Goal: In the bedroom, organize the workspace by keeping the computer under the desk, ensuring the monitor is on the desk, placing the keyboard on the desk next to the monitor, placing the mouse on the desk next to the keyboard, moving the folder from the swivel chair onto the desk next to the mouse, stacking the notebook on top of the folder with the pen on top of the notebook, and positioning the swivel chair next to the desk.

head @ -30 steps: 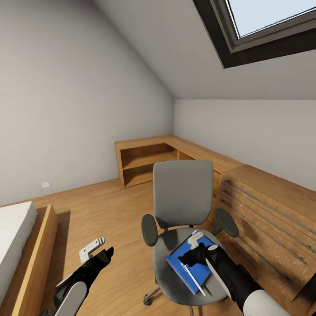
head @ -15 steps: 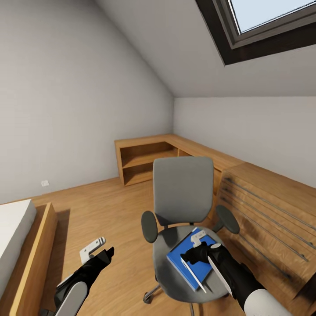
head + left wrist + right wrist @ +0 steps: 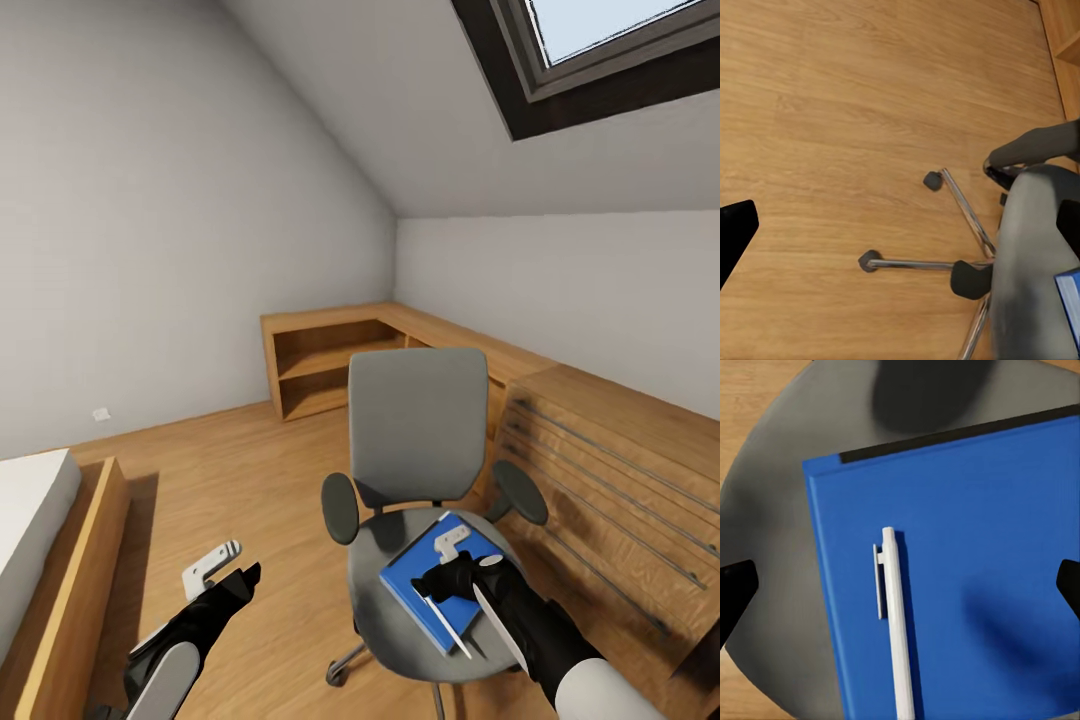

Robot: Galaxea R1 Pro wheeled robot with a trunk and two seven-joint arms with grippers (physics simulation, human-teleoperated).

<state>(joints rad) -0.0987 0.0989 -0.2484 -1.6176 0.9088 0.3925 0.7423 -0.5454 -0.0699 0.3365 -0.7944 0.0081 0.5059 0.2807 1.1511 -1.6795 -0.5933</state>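
Observation:
The swivel chair (image 3: 418, 440) stands in the middle of the room, its grey seat (image 3: 772, 472) facing me. On the seat lies the blue folder (image 3: 420, 585) (image 3: 975, 547), with the white pen (image 3: 449, 628) (image 3: 894, 622) resting on top of it. My right gripper (image 3: 440, 572) (image 3: 900, 585) hovers open just above the folder, its fingertips (image 3: 735, 592) astride the pen without touching it. My left gripper (image 3: 232, 568) hangs open over the floor beside the chair's chrome base (image 3: 945, 262). The desk, monitor, keyboard, mouse, computer and notebook are out of view.
A light wooden drawer chest (image 3: 610, 470) stands close to the chair on the right. A low wooden corner shelf (image 3: 330, 365) lines the back walls. A bed (image 3: 40, 510) with a wooden frame is at the left. Bare wooden floor (image 3: 230, 470) lies between bed and chair.
The head view has shifted slightly, so the room sits higher in the picture. My right gripper has crept a little nearer over the folder. The left arm has not moved.

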